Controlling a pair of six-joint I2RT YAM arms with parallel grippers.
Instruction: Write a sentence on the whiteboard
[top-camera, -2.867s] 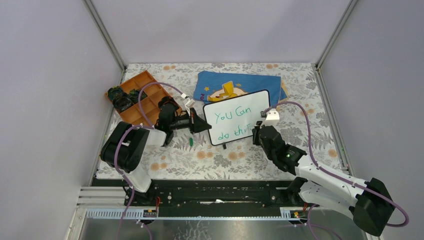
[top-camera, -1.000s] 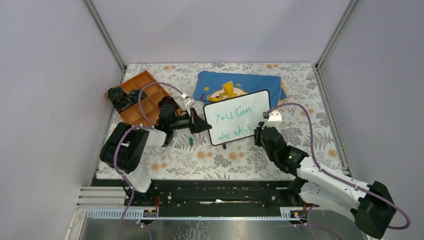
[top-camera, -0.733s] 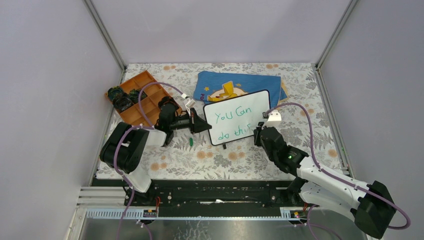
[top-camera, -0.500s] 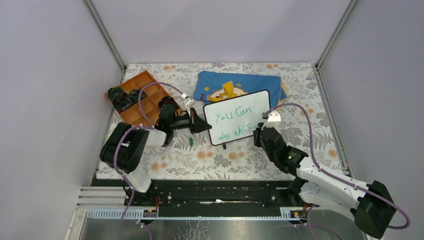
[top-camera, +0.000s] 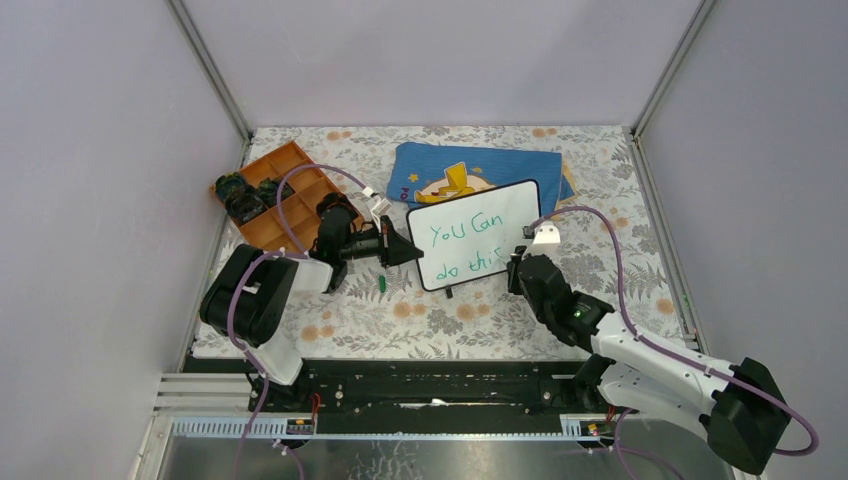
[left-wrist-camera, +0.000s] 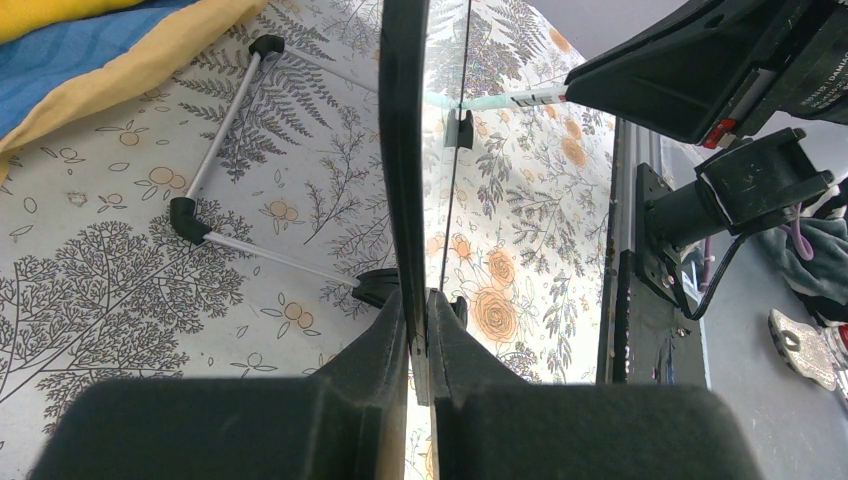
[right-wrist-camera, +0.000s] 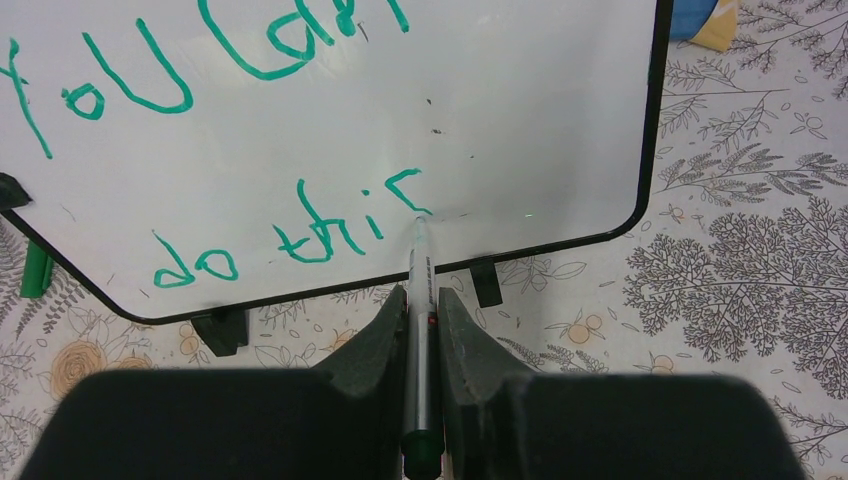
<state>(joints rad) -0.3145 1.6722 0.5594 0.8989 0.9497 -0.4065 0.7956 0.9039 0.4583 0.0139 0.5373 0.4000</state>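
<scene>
Right now you are on the last letter: the sentence (right-wrist-camera: 316, 232) reads "You Can" above "do thi", and the final "s" looks only half drawn, so I judge the writing nearly done. Your right gripper (right-wrist-camera: 421, 296) is clamped on the green marker (right-wrist-camera: 418, 252), whose tip touches the whiteboard (top-camera: 475, 215) in its lower right part, at the end of that stroke. Your left gripper (left-wrist-camera: 418, 302) pinches the board's left edge, steadying it on its feet in front of the blue cloth (top-camera: 440, 165). Next, curl the stroke back to close the "s", pressing lightly so the board does not tip, then add the dot
</scene>
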